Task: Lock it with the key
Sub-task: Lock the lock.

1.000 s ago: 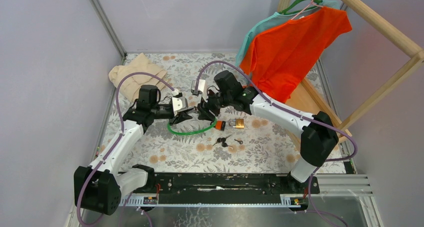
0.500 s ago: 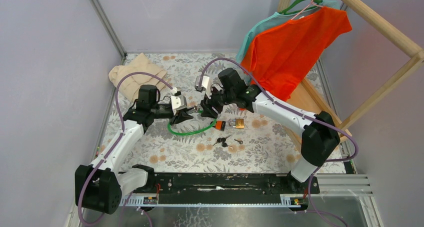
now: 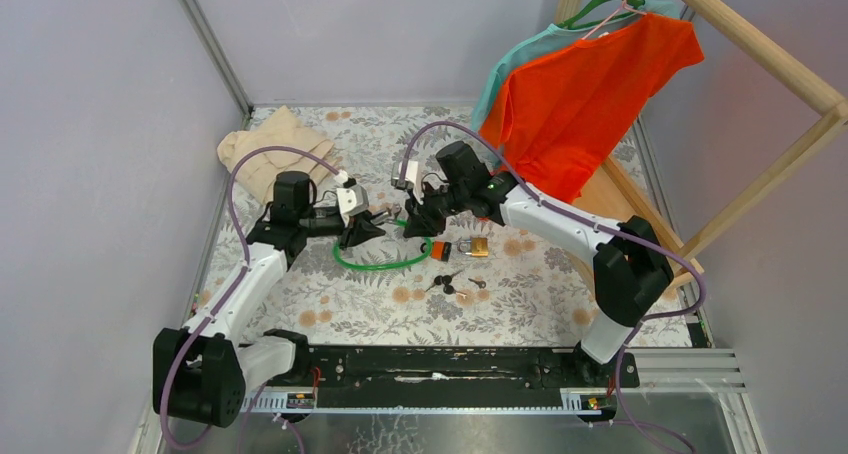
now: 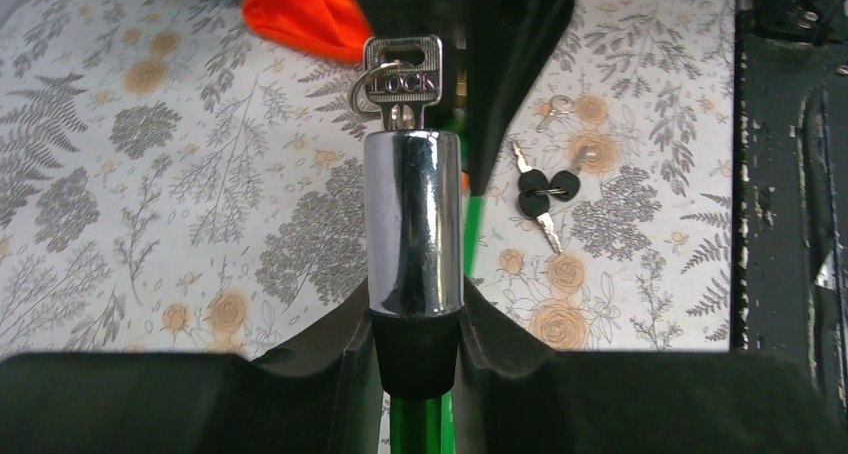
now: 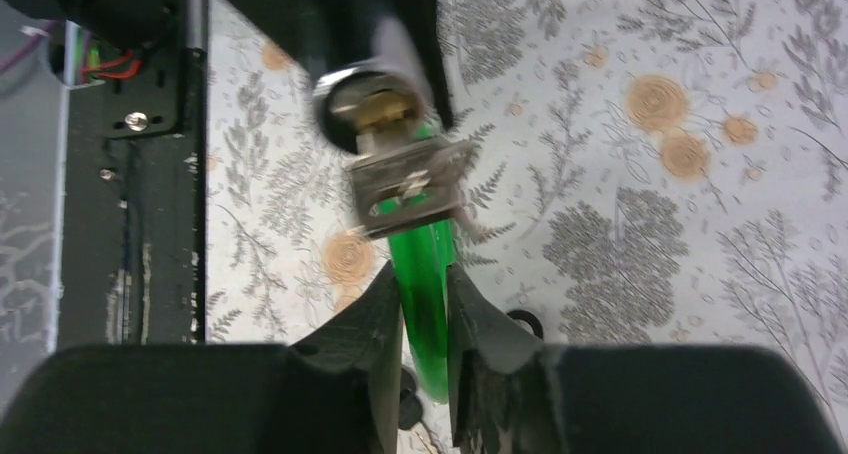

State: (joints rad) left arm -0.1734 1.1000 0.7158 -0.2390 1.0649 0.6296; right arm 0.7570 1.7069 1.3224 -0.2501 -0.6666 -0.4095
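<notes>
The left gripper [image 4: 414,312] is pinching the black neck of the chrome lock barrel [image 4: 413,224], one finger on each side. The barrel sticks straight out in front of it. A silver key [image 4: 402,69] is pushed into the far end of the barrel, and its flat head says LOCK.

The right gripper [image 5: 425,279] faces it from the other side. Its fingers are pressed close on the green cable [image 5: 426,319], just under the key head, and they are not on the key. The rest of the cable hangs in a loop above the flowery table cloth [image 4: 150,174]. Near the loop lie a bunch of black-headed keys [image 4: 543,189] and a small brass padlock [image 3: 478,246].

The step looks like turning the key. To do it well, the left gripper should hold the barrel tight so it cannot spin. The right gripper would likely need to let the cable go and take the flat head across its wide sides. Then it should twist around the key's own line. A pull sideways could bend the key or drag it out.
</notes>
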